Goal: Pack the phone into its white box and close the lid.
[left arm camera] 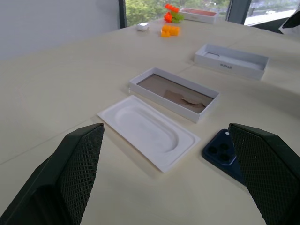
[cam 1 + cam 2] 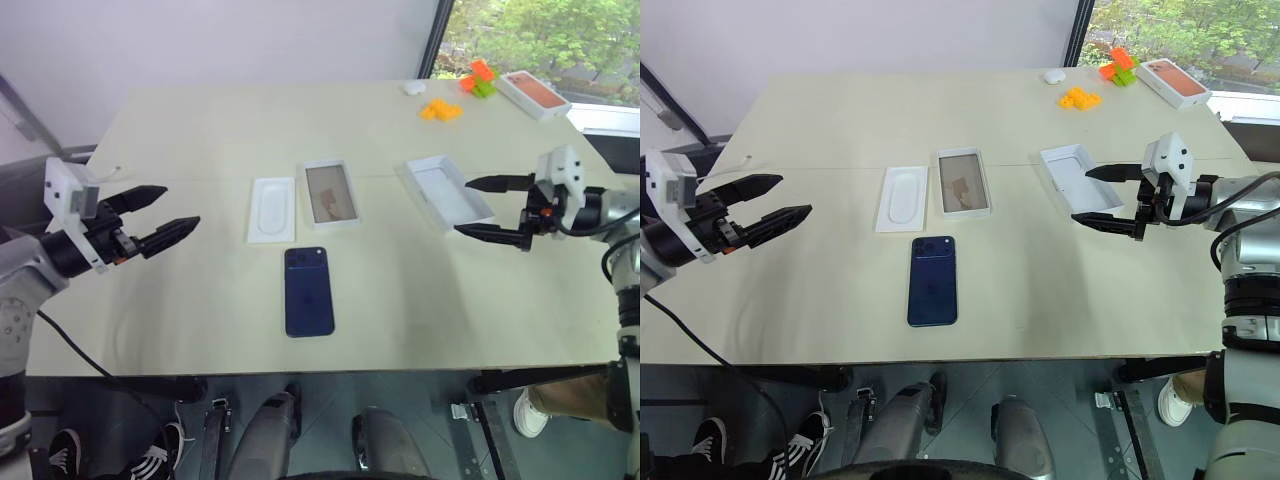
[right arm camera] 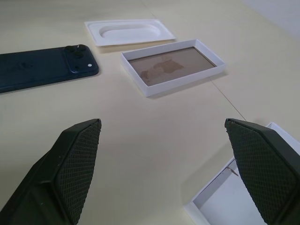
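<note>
Near the table's front edge lies the dark navy-blue slab phone [image 2: 309, 290], glossy back up with its camera cluster toward the far side, well apart from both grippers. Just beyond it sit three white pieces in a row: a shallow white moulded insert tray [image 2: 272, 209], the white cardboard box base with a brown lining [image 2: 330, 193], and an open white cardboard lid [image 2: 448, 191] resting hollow side up.

Your left gripper [image 2: 168, 217] and right gripper [image 2: 493, 208] both hover with fingers spread wide, holding nothing — the right one sits just beside the lid.

For the pick, you'd likely do best bringing one gripper down over the phone's long sides, squarely across its width, since the glossy back may slip under a skewed pinch. Keep the lift low — the box base is near.

You have bare tabletop [image 2: 180, 300] on both sides of the phone for approach, but mind the front edge close behind it; don't nudge the phone toward you
</note>
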You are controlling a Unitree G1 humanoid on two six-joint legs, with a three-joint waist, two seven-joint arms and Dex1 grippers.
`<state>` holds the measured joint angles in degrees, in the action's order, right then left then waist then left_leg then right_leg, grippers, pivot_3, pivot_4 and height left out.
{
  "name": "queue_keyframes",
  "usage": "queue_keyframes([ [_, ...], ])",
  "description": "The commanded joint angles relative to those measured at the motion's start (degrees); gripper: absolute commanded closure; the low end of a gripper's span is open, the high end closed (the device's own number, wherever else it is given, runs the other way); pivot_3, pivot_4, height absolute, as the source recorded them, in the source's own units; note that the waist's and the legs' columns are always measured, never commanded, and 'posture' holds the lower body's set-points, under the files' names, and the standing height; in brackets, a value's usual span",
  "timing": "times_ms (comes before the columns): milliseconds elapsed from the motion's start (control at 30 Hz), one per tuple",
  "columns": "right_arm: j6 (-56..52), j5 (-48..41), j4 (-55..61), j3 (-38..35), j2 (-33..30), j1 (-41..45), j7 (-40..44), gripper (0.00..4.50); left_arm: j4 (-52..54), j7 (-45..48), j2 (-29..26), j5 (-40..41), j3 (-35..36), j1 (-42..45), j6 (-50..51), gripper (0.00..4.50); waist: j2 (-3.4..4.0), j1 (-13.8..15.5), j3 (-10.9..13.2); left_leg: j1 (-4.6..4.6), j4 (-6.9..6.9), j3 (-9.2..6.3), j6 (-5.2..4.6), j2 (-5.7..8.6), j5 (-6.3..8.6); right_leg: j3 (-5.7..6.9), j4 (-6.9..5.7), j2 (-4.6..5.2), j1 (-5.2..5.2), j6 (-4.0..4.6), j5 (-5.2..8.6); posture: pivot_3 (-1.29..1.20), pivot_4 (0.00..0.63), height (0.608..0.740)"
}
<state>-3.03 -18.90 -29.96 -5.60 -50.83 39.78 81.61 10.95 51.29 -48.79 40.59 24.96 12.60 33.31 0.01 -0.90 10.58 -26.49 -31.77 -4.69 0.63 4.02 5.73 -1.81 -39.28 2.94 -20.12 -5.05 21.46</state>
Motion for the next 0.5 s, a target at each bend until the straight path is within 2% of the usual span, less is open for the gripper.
queue_keyframes([
  [33,0.6,-0.2,1.6,-0.9,-0.1,1.4,-0.5,0.08,0.6,0.2,-0.4,0.1,1.0,0.9,-1.2,0.0,0.0,0.0,0.0,0.0,0.0,0.0,0.0,0.0,0.0,0.0,0.0,0.0,0.0,0.0,0.0,0.0,0.15,0.74],
  [500,1.0,0.2,2.1,-0.4,0.9,0.7,-1.5,0.08,1.2,0.1,-0.5,-0.8,1.0,0.2,-1.1,0.0,0.0,0.0,0.0,0.0,0.0,0.0,-0.01,0.0,-0.01,0.0,0.0,0.0,0.0,0.0,0.0,0.0,0.15,0.74],
])
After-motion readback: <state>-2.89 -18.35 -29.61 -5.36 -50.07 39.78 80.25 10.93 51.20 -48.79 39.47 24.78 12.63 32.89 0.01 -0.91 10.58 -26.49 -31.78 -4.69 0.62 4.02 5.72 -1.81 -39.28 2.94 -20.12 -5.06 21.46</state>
